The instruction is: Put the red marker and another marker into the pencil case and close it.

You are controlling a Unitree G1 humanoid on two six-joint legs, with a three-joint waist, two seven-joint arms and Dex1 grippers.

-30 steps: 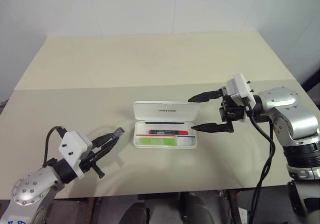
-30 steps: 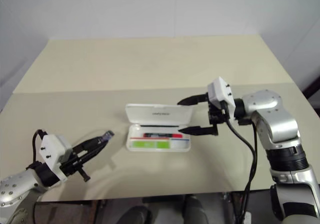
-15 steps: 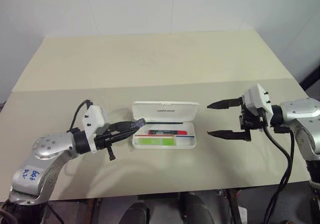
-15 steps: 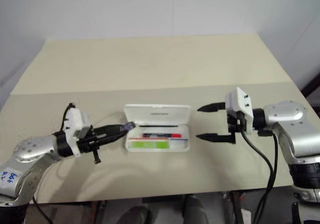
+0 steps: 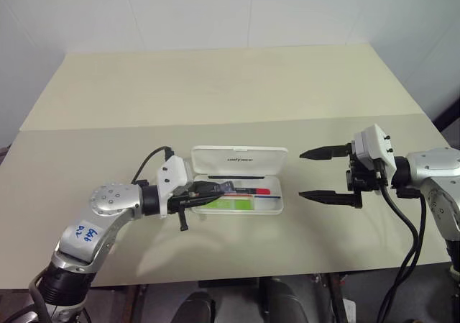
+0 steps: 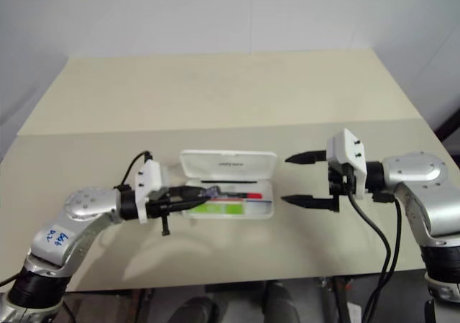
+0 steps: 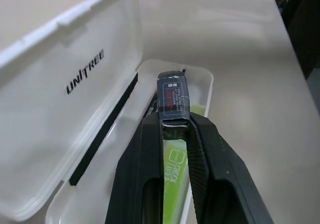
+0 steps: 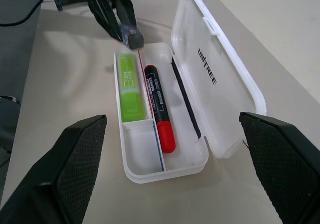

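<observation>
Markers lie inside the pencil case (image 8: 165,169) already; the red marker (image 8: 160,104) rests next to the lime-green highlighter (image 8: 131,87); the lid stands open, so closing is left, I think; the left gripper (image 7: 174,126) pinches a small dark grey block (image 7: 173,100) over the tray; the right gripper (image 5: 322,173) waits wide open beside the case; the case looks hard, smooth, white, with round corners; the table (image 5: 215,85) is flat and pale.
</observation>
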